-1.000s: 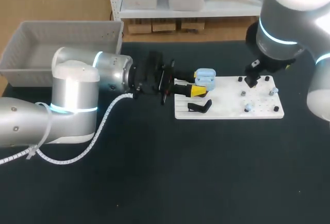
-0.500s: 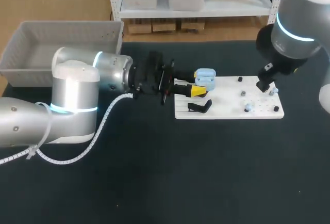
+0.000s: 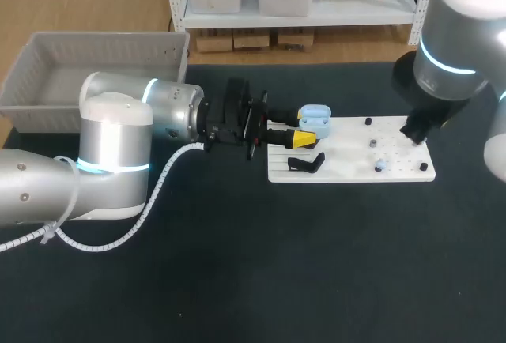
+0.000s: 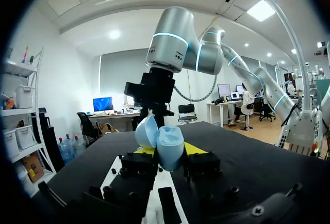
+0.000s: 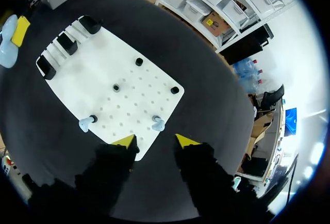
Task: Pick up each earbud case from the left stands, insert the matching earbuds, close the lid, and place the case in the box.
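The right arm (image 3: 447, 50) is shifting outward, from the middle of the white perforated board (image 5: 103, 69) to its right end.
The right gripper (image 5: 155, 142) is hanging with its fingers spread apart, just over a small light-blue earbud (image 5: 158, 125). The left gripper (image 3: 305, 125), on an arm lying level, is clamping an open-lidded light-blue earbud case (image 4: 167, 146) above the black stands (image 3: 307, 163). A grey plastic box (image 3: 47, 82) is sitting well apart.

Pale blue earbud case (image 3: 315, 118), lid open, held in left gripper (image 3: 307, 125); two pale blue earbuds (image 5: 84, 125) upright on white pegboard (image 5: 129, 74).
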`<state>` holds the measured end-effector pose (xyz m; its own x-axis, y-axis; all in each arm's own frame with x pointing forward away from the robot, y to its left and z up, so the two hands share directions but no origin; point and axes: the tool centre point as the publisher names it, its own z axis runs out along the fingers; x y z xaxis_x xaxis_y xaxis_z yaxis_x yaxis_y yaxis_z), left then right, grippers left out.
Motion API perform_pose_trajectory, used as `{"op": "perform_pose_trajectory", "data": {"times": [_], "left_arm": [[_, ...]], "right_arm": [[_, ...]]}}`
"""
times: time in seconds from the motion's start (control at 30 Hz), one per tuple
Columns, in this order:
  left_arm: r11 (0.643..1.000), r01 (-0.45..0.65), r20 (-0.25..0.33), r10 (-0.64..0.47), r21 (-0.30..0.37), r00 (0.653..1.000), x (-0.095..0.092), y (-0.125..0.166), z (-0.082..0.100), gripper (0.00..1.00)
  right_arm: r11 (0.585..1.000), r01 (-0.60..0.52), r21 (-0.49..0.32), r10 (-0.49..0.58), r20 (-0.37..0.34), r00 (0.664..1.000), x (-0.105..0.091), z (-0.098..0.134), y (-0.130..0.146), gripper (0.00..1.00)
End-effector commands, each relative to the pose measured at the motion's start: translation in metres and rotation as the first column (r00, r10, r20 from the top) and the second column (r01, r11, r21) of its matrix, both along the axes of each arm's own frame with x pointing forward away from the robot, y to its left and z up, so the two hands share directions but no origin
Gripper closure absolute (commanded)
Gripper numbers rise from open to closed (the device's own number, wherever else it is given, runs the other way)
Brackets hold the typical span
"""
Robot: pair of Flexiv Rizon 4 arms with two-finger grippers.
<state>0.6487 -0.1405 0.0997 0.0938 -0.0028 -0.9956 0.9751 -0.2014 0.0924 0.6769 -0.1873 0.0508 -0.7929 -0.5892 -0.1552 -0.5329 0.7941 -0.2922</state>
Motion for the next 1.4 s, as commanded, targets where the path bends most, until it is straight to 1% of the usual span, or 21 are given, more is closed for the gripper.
{"op": "perform_pose_trajectory", "data": {"times": [0.03,0.23,0.67,0.97,1.4], "left_arm": [[1.0,-0.002,0.002,0.002,-0.003,1.0,0.0,0.0,-0.001,1.0],[1.0,-0.002,0.002,0.002,-0.003,1.0,0.0,0.0,-0.001,1.0],[1.0,-0.002,0.002,0.002,-0.003,1.0,0.0,0.0,-0.001,1.0],[1.0,-0.002,0.002,0.002,-0.003,1.0,0.0,0.0,-0.001,1.0],[1.0,-0.002,0.002,0.002,-0.003,1.0,0.0,0.0,-0.001,1.0]], "right_arm": [[1.0,-0.004,0.0,0.004,-0.019,1.0,0.002,-0.005,0.002,0.62],[1.0,-0.015,0.0,0.015,-0.054,0.998,0.003,-0.013,0.004,0.61],[1.0,-0.001,-0.002,0.001,-0.116,0.993,0.018,-0.033,0.0,0.52],[1.0,0.015,-0.005,-0.015,-0.127,0.992,0.022,-0.04,-0.005,0.52],[1.0,0.022,-0.007,-0.023,-0.129,0.991,0.021,-0.043,-0.008,0.58]]}}
